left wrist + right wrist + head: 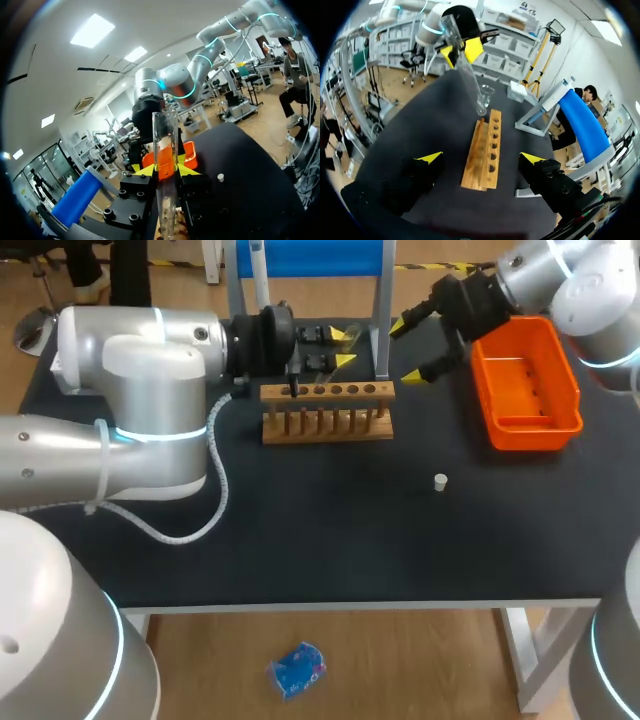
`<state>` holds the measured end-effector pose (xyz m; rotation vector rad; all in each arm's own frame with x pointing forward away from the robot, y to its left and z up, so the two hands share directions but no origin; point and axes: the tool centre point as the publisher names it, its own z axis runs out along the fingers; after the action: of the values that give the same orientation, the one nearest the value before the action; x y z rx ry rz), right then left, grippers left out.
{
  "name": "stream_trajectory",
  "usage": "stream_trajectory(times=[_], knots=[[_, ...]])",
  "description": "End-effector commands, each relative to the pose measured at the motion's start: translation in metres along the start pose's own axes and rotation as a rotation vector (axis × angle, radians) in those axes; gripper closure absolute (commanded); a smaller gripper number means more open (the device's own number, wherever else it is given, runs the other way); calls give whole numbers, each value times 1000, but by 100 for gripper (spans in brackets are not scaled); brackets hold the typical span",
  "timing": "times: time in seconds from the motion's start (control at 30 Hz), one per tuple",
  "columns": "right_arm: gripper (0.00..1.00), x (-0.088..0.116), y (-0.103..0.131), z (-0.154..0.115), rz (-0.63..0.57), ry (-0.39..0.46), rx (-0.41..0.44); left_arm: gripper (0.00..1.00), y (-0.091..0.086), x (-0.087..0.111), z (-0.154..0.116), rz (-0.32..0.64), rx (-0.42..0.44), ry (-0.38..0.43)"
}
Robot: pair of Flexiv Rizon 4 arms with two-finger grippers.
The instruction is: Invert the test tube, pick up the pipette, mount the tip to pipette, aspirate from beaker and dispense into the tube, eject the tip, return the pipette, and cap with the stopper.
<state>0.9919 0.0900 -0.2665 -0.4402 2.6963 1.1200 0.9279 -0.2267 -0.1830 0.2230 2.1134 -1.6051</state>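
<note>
My left gripper (345, 348) is behind the wooden tube rack (327, 410), shut on a clear glass test tube (165, 145). The tube stands on end between the yellow fingertips (145, 170), its lower end down at the rack (170, 227). In the right wrist view the tube (469, 77) slants from the left gripper (462, 50) to the far end of the rack (485, 150). My right gripper (405, 352) hangs open at the back right beside the rack, its jaws wide apart and empty (481, 158). A small white stopper (440, 481) lies on the table in front of the rack.
An orange bin (525, 380) sits at the right rear, just under my right arm. A blue-topped metal stand (310, 260) rises behind the rack. A small white box (517, 91) lies past the rack's far end.
</note>
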Motion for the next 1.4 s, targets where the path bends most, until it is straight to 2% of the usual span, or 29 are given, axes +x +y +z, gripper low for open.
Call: stream_trajectory(times=[0.03, 0.23, 0.37, 0.8, 1.03, 1.2, 1.4], knots=[[0, 5, -1, 5, -93, -62, 237, 100, 7, -10, 8, -18, 66, -15], [0, 8, -12, 16, -19, -41, 213, 100, 11, -19, 19, -43, 114, 15], [0, 5, -19, 21, 46, -17, 152, 100, 13, -21, 22, -50, 117, 29], [0, -4, -37, 38, 168, 26, 36, 100, 23, -21, 20, -83, 118, 47], [0, -7, -43, 45, 193, 31, 17, 100, 29, -25, 23, -106, 117, 66], [0, -8, -47, 42, 191, 24, -35, 100, 34, -31, 26, -139, 111, 87], [0, -8, -47, 42, 191, 24, -35, 100, 40, -36, 29, -170, 102, 96]])
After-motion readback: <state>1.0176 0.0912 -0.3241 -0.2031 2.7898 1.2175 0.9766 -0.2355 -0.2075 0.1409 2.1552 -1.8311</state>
